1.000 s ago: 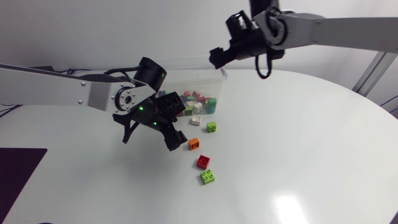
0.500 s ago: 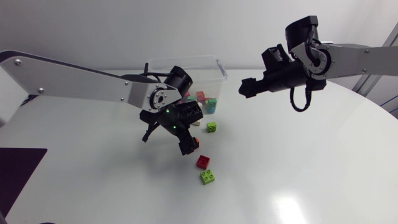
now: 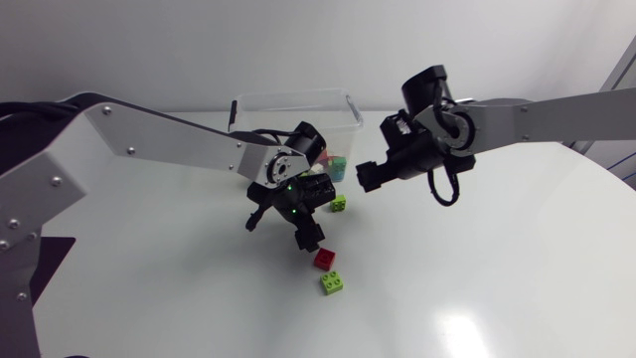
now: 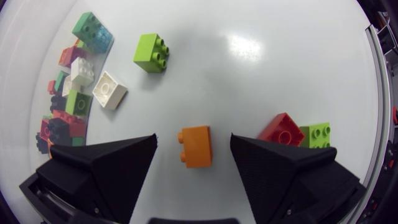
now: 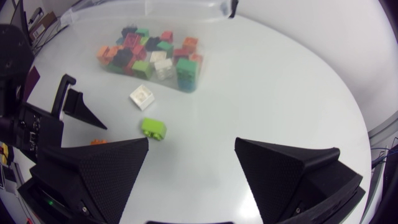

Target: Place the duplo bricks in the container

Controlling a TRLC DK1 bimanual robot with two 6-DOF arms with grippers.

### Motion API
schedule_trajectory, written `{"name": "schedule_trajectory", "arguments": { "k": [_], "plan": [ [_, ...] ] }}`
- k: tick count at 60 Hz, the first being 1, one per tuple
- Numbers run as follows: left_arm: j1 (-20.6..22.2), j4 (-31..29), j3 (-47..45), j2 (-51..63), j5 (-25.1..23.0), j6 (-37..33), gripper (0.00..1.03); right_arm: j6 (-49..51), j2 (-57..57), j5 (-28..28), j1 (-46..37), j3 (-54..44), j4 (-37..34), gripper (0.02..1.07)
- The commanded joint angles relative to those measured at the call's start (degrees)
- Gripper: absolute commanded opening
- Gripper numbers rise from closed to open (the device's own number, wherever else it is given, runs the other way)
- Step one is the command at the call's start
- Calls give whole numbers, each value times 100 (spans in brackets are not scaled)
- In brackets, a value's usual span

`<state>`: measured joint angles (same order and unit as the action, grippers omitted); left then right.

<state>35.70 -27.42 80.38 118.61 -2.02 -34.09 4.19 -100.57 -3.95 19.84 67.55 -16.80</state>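
Head view: glossy white round table (image 3: 497, 259), two arms reaching over loose bricks.
A red duplo brick (image 3: 324, 259) and a lime-green duplo brick (image 3: 332, 282) lie just beside each other. A second lime brick (image 5: 153, 129) and a white brick (image 5: 142, 97) lie near the clear plastic container (image 3: 298, 97), which holds a heap of mixed-coloured bricks (image 5: 149, 53). The left gripper (image 4: 193, 137) is released, with a small orange duplo brick (image 4: 198, 152) on the table between its fingers, touching neither. The right gripper (image 5: 192, 141) hangs spread over bare table.
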Motion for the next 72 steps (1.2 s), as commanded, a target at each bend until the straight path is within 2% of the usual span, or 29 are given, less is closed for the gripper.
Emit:
{"name": "schedule_trajectory", "arguments": {
  "k": [1,7,33,52,59,64,69,72],
  "plan": [
    [7,-44,171,189,35,121,61,-304,-437,78,99,206,-245,102],
    [-28,-35,180,233,35,157,43,-471,-648,96,223,276,-245,102],
    [-397,299,-427,-162,-185,130,38,-990,-1456,289,644,856,-421,99],
    [-872,360,-1077,-1252,-378,113,38,-1218,-2098,456,794,1533,-649,96],
    [-828,369,-1112,-1287,-448,78,38,-1315,-2203,544,803,1762,-816,95],
    [-740,422,-1059,-1129,-466,104,43,-1377,-2291,605,820,1876,-860,89],
    [-731,474,-1015,-1050,-466,113,68,-1421,-2397,693,864,1937,-860,79],
    [-740,474,-998,-1033,-466,113,74,-1438,-2432,720,864,1946,-860,74]
  ]
}}
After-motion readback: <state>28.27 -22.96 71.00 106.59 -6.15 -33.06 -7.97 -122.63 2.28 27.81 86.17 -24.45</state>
